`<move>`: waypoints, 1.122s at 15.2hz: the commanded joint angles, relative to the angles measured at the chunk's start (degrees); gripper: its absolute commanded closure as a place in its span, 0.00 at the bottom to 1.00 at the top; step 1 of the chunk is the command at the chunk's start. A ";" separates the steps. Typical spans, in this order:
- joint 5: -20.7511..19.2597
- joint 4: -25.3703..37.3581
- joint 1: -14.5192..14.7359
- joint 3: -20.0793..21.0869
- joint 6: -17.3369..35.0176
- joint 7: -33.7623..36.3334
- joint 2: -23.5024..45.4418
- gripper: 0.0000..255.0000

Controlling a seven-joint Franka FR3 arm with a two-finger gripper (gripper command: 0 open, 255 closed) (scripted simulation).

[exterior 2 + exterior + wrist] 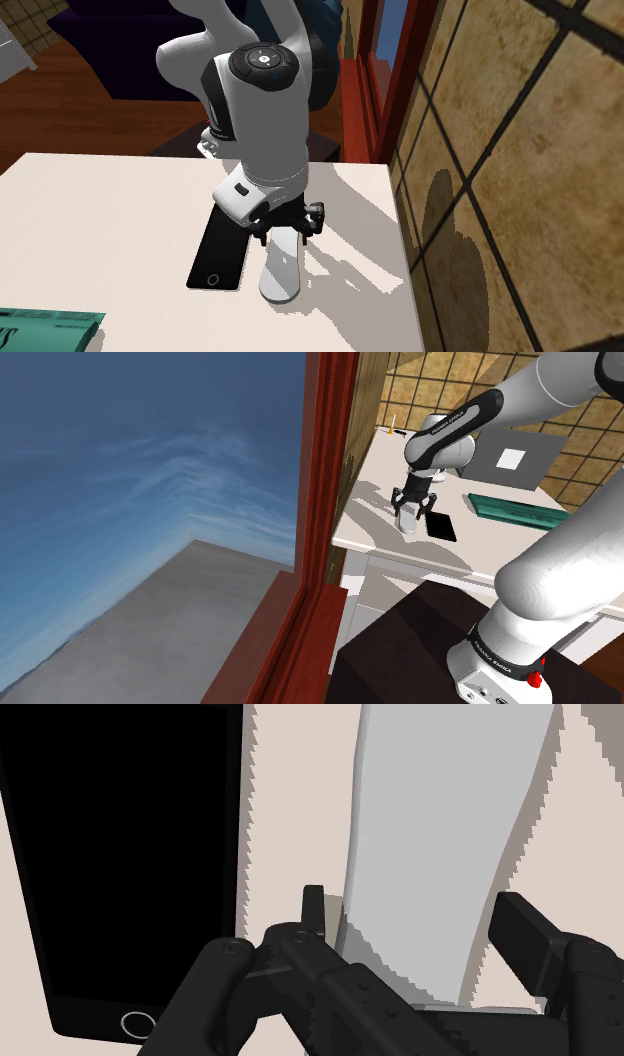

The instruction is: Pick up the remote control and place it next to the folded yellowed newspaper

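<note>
remote [281, 270] 1 | black phone [222, 252] 1 | green flat item [45, 330] 1 | grey sheet [515, 455] 1

The shoulder camera is looking down from well behind the black phone [441, 527], the second exterior camera is facing it closely across the table [100, 200], and the wrist camera is hanging just above, all sharing it and the adjoining remote control [281, 265].

You can see white lettering on the arm's dark band [494, 653] just above the stand [400, 652], and on another band [452, 422] farther from it. Both read "FRANKA EMIKA".
</note>
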 commanded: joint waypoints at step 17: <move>-0.72 6.08 -0.05 0.50 -13.26 0.48 -7.23 1.00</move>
